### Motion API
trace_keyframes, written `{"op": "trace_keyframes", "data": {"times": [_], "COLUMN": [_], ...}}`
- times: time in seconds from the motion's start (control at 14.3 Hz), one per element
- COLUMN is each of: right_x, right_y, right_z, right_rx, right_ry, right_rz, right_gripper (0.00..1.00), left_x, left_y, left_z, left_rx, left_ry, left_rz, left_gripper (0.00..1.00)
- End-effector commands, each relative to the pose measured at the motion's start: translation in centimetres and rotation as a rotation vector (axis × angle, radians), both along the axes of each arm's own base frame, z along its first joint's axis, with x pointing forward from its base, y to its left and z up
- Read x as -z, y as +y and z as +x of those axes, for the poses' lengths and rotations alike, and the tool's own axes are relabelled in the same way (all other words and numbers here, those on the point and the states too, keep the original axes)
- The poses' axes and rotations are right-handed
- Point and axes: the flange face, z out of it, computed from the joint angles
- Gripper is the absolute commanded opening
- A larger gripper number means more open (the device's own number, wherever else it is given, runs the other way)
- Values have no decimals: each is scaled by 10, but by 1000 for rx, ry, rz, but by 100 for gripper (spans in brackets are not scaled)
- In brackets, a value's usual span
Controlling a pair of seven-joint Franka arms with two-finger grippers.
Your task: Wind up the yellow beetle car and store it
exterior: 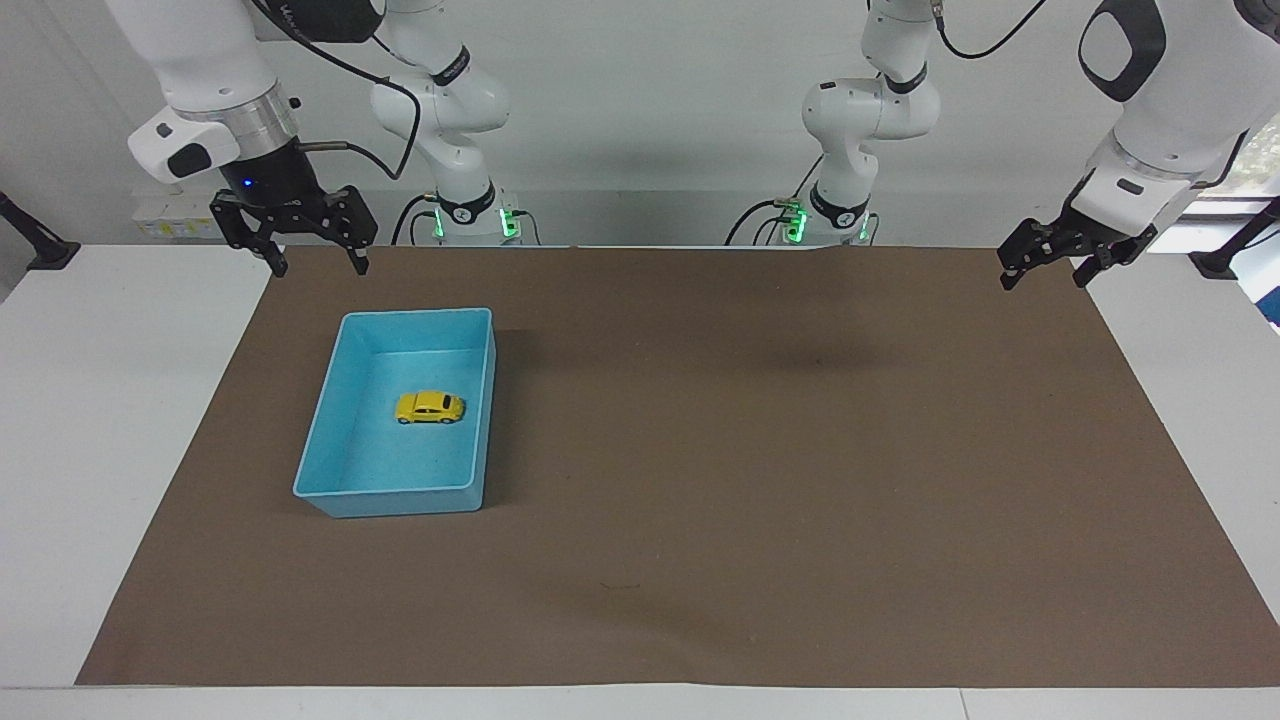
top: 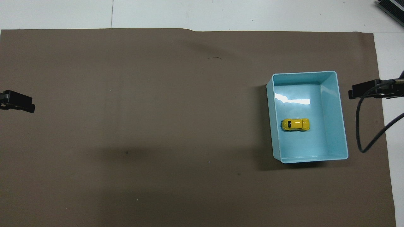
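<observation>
The yellow beetle car [exterior: 429, 407] sits on its wheels on the floor of the light-blue tray [exterior: 415, 314], near the tray's middle. It also shows in the overhead view [top: 295, 124] inside the tray [top: 303, 72]. My right gripper [exterior: 319, 270] is open and empty, raised over the mat's edge at the right arm's end, apart from the tray. One of its fingers [top: 363, 91] shows in the overhead view beside the tray. My left gripper [exterior: 1041, 284] is open and empty, waiting over the mat's edge at the left arm's end.
A brown mat [exterior: 760, 450] covers most of the white table [exterior: 110, 420]. A black cable [top: 367, 129] hangs from the right arm beside the tray.
</observation>
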Motion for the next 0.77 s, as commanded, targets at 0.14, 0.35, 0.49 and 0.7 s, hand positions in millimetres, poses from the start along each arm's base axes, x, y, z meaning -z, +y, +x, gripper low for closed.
{"op": "trace_keyframes", "data": {"times": [0.14,0.35,0.49,0.7], "right_x": [-4,-3,-4,-5], "right_y": [-2,-1,-5,-6], "right_z": [-3,-2,-3,-2], "right_rx": [24,24,26,29], "right_ry": [1,-2,-5,-9], "right_rz": [-13,-11,-10,-8], "right_gripper": [100,100,100,100], "left_x": [-7,-7,-7,-7], "left_y": [4,4,4,4], "left_z": [-5,-5,-5,-5], "left_rx": [-8,-8,-8,-8], "left_ry": [2,2,2,2], "left_rz": [21,21,19,21], "left_gripper": [100,100,100,100]}}
